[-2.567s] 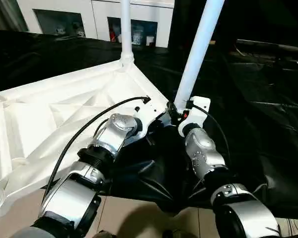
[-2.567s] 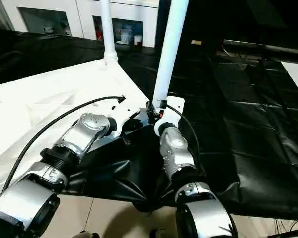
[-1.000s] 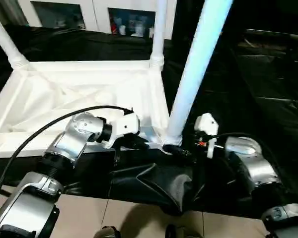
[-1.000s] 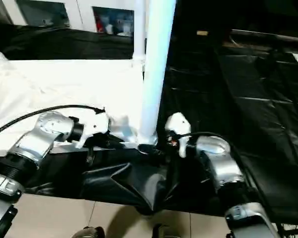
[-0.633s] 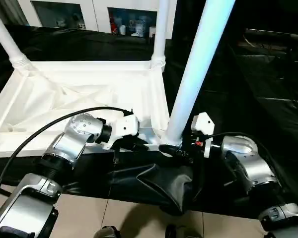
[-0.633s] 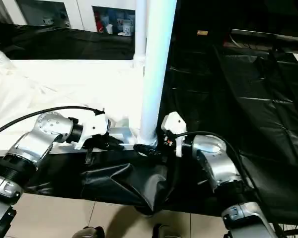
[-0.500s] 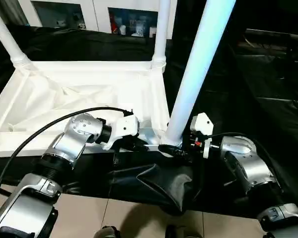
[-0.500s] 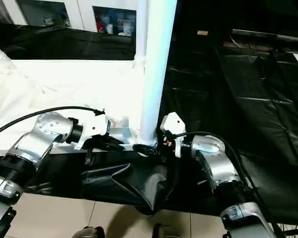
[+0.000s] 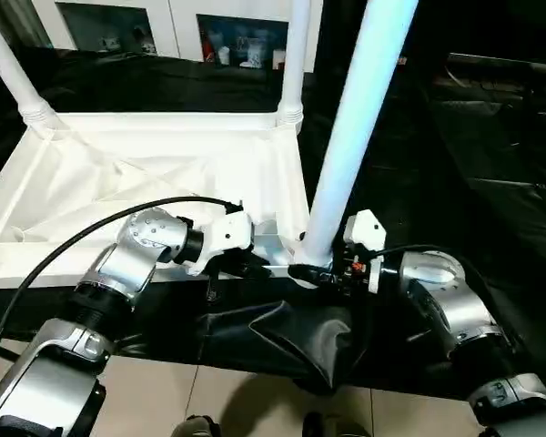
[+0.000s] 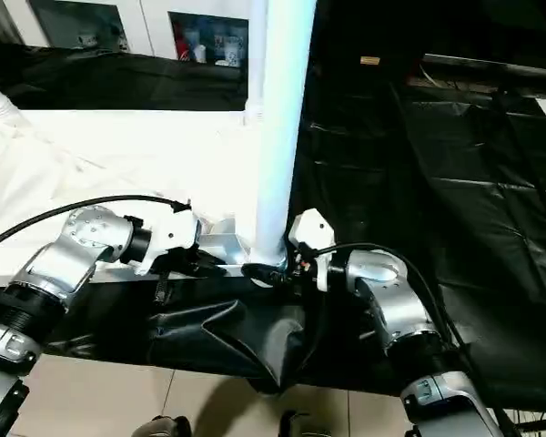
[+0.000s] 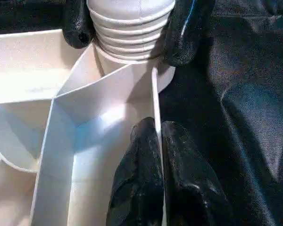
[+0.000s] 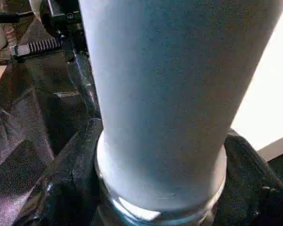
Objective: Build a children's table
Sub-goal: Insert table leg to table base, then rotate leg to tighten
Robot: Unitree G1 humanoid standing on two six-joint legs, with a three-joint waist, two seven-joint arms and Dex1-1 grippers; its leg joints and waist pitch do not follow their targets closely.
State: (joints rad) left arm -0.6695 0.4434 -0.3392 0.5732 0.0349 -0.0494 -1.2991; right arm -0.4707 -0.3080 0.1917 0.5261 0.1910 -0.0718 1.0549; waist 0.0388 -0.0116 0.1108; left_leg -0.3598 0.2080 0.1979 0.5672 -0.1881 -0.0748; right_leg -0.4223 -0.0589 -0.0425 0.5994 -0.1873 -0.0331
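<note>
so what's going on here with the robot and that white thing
It's putting a white table together, upside down on a black sheet. The left gripper is pinched shut on a thin rib of the tabletop at the near corner. The right gripper has a finger on each side of the base of a leg standing in that corner's socket. Two more legs stand at the far corners.

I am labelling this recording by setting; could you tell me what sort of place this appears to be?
Probably an indoor lab or demonstration room: white cabinets with glass-fronted shelves line the far wall, black sheeting is spread under the upturned table top, and tiled floor shows at the near edge.
</note>
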